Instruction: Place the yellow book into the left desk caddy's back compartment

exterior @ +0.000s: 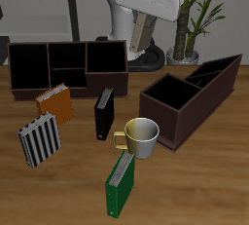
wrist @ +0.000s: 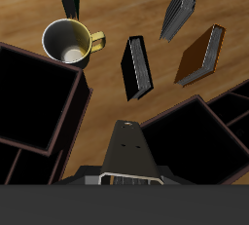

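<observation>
Table [exterior: 195, 185] of wood grain carries all items noted below. Wide caddy [exterior: 68, 66], dark with three openings abreast, stands toward the table's back. Left desk caddy [exterior: 185, 102], dark maroon-brown, lies skewed well apart from the wide one; the back compartment [exterior: 222, 73] is the narrow section at the far end, and its interior reads dark in the exterior view. Robot arm [exterior: 146, 0], white, stands at the table's back between the two caddies. Gripper [wrist: 127, 136] shows in the wrist view only behind a dark tapering body, the yellow book, above the gap between the caddies; its fingertips are not distinguishable, so whether it is wide or narrow cannot be told, but the book is seen held. Striped book [exterior: 39, 139], black and white, stands propped nearer the front edge. Green book [exterior: 120, 183] stands upright closest to the front edge, just in front of the mug. Black book [exterior: 104, 114] stands upright between the orange-brown book and the mug. Orange-brown book [exterior: 55, 102] stands upright in front of the wide caddy. Mug [exterior: 141, 136], pale with a yellow handle, sits upright just beside the near end of the left desk caddy. Yellow book: a pale tan hardback, held up in the gripper at the table's back.
</observation>
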You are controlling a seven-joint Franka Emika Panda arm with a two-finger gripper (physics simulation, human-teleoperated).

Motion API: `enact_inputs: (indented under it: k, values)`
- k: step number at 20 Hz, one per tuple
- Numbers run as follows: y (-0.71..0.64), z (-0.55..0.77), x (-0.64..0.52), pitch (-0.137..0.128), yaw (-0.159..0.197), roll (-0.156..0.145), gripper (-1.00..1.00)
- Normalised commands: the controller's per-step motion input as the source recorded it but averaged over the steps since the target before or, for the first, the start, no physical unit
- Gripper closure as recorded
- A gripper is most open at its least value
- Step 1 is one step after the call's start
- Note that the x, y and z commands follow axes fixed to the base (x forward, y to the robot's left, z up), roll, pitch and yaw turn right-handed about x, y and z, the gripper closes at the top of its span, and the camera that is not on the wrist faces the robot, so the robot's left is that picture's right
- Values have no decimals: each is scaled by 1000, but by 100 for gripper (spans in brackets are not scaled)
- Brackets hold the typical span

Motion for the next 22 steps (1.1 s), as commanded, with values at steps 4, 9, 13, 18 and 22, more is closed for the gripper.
enact_inputs:
  k: [4, 9, 13, 18, 22]
  values:
    - [179, -177, -60, 52, -18, 38, 100]
    - [203, -222, 17, 96, -31, 50, 100]
    - [398, -340, 27, 108, 8, 109, 100]
    - [192, -106, -7, 39, -11, 44, 100]
    - [247, -41, -55, 26, -24, 59, 100]
